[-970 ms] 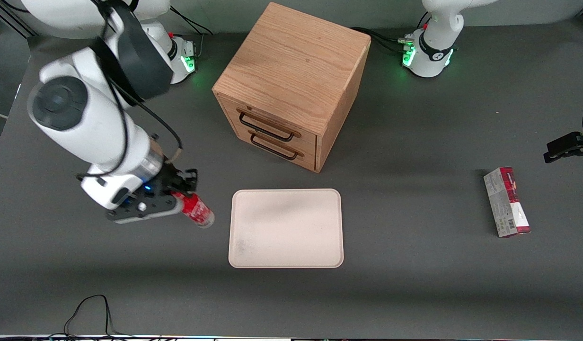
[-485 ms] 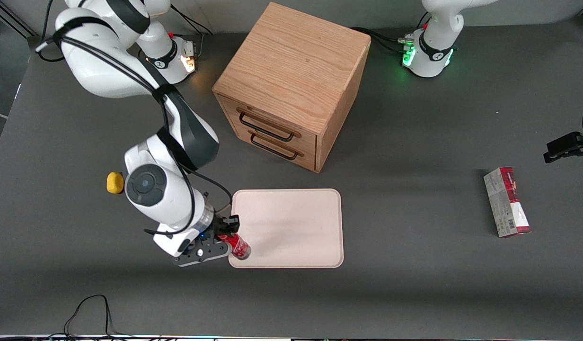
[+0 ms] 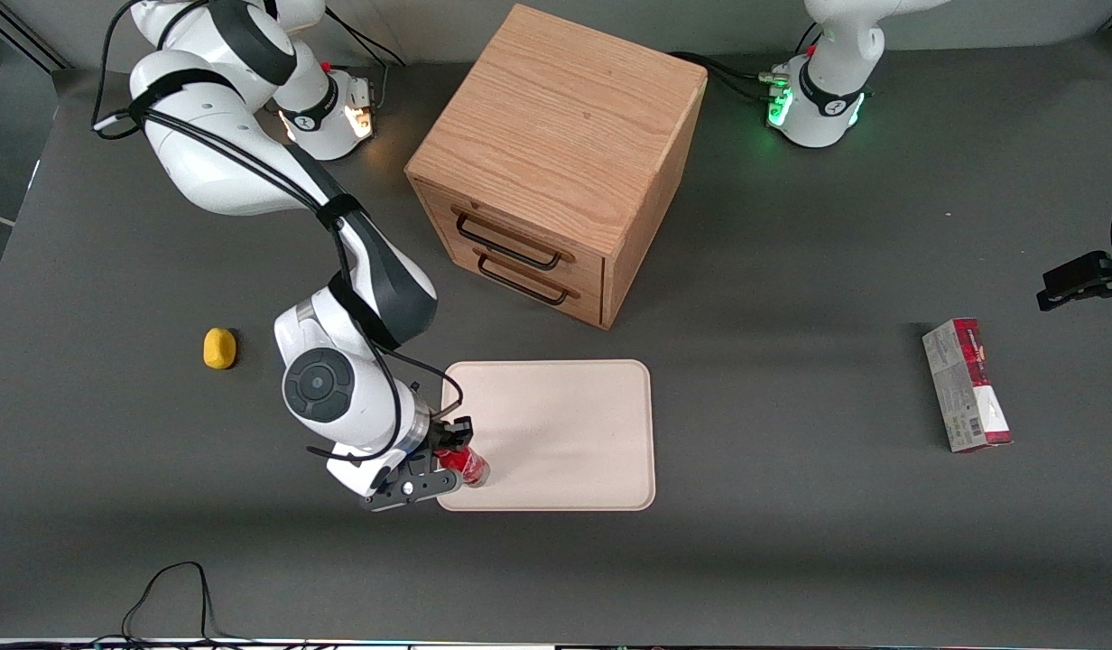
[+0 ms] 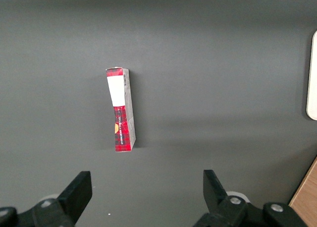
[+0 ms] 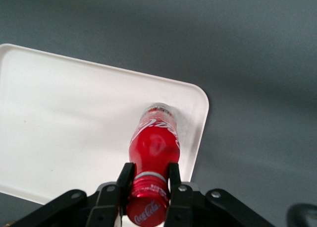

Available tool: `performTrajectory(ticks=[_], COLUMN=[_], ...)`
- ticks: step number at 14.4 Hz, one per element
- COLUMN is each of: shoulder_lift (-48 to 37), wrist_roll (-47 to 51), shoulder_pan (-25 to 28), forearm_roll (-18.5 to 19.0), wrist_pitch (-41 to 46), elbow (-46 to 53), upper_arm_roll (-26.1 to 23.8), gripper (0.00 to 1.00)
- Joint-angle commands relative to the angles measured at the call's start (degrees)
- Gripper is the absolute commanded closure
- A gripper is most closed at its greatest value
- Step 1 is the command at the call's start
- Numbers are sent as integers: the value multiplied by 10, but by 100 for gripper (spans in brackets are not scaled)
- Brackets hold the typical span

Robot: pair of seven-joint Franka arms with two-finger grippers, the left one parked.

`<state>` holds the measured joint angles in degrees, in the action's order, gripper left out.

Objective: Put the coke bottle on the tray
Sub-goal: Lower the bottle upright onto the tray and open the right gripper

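Sitting over a corner of the tray (image 3: 556, 424), the coke bottle (image 3: 466, 466) points its clear base down at the tray floor, close to the rim. I cannot tell if the base touches the tray. The hand (image 5: 150, 180) grips the coke bottle by the neck, just under the red cap, with one finger on each side. That corner of the tray is the one nearest the front camera, toward the working arm's end of the worktop (image 3: 791, 542). A wooden drawer cabinet (image 3: 556, 162) stands farther from the camera than the tray. A small yellow lump (image 3: 219, 348) lies near the working arm. A red and grey carton (image 3: 967, 385) lies well apart, toward the parked arm's end.
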<state>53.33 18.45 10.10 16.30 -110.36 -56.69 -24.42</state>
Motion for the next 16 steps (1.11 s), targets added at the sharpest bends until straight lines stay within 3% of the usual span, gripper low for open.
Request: performTrajectory(ticks=[1, 2, 3, 11, 14, 16], shoulder_lift=[-5, -6, -7, -63, -185, -271], wrist_roll=[14, 15, 18, 40, 31, 27], shoulder_pan=[3, 3, 3, 3, -16, -17], forearm_roll=[15, 15, 15, 10, -4, -62], wrist_pitch=[-20, -29, -43, -50, -57, -73], elbow=[-10, -16, -19, -26, -166, -264], upper_arm_roll=[3, 3, 3, 2, 20, 67], gripper=[69, 30, 0, 0, 0, 0])
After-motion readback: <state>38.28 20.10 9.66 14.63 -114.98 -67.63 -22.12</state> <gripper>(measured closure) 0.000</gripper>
